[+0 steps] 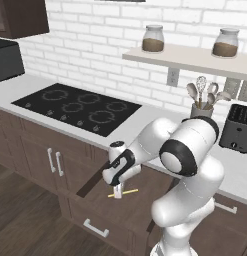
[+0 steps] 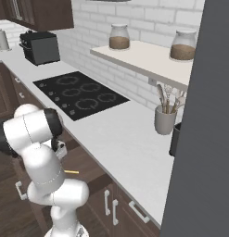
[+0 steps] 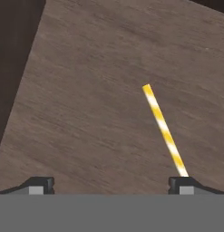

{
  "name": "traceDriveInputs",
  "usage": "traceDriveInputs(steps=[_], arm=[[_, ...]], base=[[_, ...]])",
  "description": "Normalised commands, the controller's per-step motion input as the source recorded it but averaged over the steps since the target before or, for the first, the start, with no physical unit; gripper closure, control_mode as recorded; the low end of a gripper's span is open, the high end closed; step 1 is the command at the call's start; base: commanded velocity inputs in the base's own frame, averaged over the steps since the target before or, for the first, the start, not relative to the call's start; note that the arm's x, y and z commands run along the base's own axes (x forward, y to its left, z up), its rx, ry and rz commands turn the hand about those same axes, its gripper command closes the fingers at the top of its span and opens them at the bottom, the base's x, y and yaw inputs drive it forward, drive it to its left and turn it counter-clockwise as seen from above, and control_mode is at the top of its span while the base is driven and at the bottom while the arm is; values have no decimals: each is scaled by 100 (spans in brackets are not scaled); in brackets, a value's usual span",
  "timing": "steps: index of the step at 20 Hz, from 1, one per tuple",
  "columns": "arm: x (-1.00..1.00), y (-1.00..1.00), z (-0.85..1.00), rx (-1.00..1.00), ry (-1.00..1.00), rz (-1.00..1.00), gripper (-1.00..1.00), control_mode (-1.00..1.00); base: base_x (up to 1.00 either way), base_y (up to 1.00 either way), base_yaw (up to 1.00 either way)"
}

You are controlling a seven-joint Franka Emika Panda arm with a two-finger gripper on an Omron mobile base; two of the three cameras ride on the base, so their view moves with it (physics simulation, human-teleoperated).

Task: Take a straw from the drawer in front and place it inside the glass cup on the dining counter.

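On the left of the left base view a black hob (image 1: pixel 77 107) is set in the table (image 1: pixel 140 127). Below the table's front edge the drawer (image 1: pixel 140 202) is pulled out. The gripper (image 1: pixel 118 192) points down into it, just over the wooden bottom. The straw (image 1: pixel 126 192) lies flat on that bottom, running rightward from the gripper. In the hand view the gripper (image 3: pixel 111 185) is spread wide with nothing between its fingers (image 3: pixel 38 185); the striped yellow straw (image 3: pixel 164 130) slants from the middle down to the right fingertip, its lower end at or behind that tip. Further right a utensil holder (image 1: pixel 201 107) and a toaster (image 1: pixel 237 127) stand on the table.
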Motion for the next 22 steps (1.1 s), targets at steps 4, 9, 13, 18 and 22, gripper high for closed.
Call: traceDriveInputs(steps=[4, 9, 13, 18, 22], arm=[[10, 11, -24, -2, 3, 0, -100, -100], [26, 6, -31, -4, 0, 0, -100, -100], [10, 0, -34, -5, 0, 1, -100, -100], [19, 0, -24, -2, 0, 2, -100, -100], [44, 0, -11, 0, 1, 1, -100, -100]], base=[[0, 0, 0], [0, 0, 0], [0, 0, 0], [0, 0, 0], [0, 0, 0]])
